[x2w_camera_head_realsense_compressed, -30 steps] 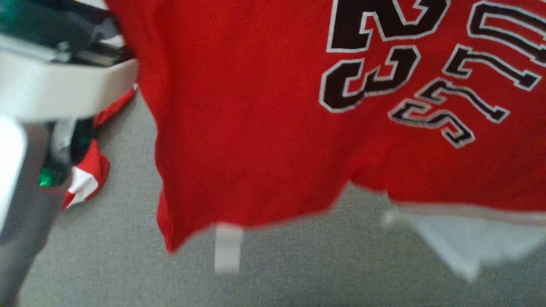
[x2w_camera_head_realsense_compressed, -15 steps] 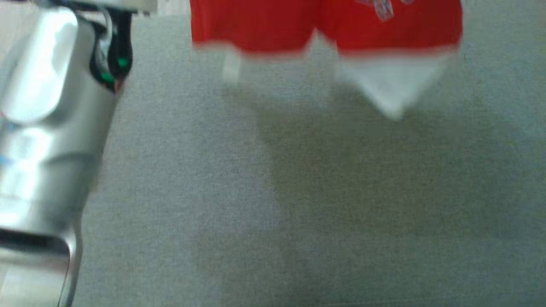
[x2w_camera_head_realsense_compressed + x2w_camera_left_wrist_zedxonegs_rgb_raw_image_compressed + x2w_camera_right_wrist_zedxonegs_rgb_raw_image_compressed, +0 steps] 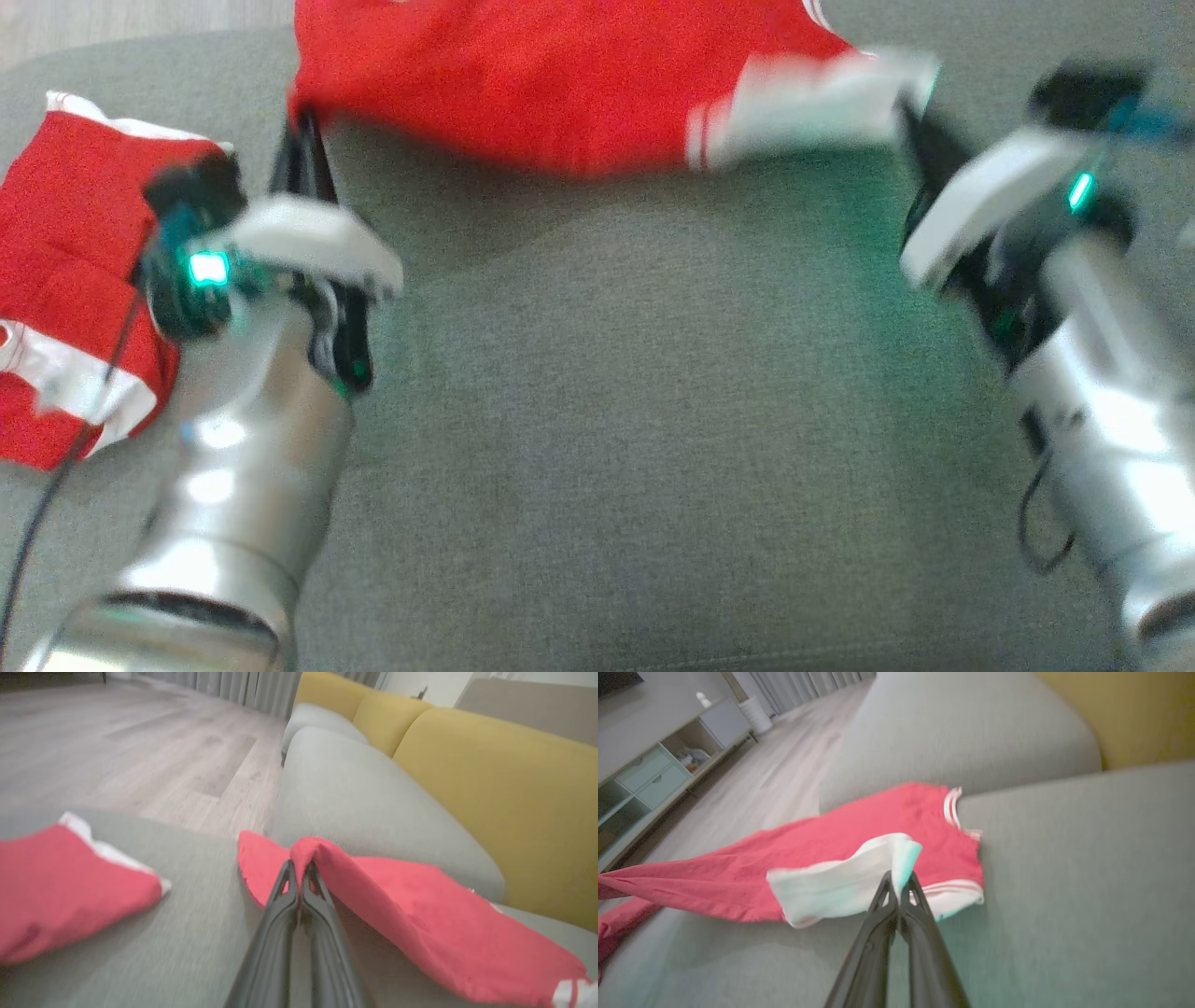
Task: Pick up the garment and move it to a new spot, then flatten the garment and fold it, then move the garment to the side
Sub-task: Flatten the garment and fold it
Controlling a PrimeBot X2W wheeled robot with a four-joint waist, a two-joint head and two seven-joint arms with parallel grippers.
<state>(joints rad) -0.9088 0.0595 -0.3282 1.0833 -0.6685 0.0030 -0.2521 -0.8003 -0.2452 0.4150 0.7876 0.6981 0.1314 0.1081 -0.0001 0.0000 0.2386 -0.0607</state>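
The red jersey [image 3: 523, 84] lies stretched across the far part of the grey sofa cushion [image 3: 635, 420], near edge lifted — left claw [image 3: 299, 871] pinched shut on a red corner, right claw [image 3: 897, 879] clamped on its white flap. Such thin pinches may slip during flattening, leaving it bunched — or crowding the other red garment [image 3: 65, 233].

Arms spread; left claw [image 3: 299, 869], right claw [image 3: 896, 880] each pinching garment [image 3: 523, 84].

Glossy silver forearms [image 3: 233, 485], white wrist casings [image 3: 317, 252], glowing green lights [image 3: 207, 269], thin black cables [image 3: 1024, 523], slim dark fingers [image 3: 271, 942]
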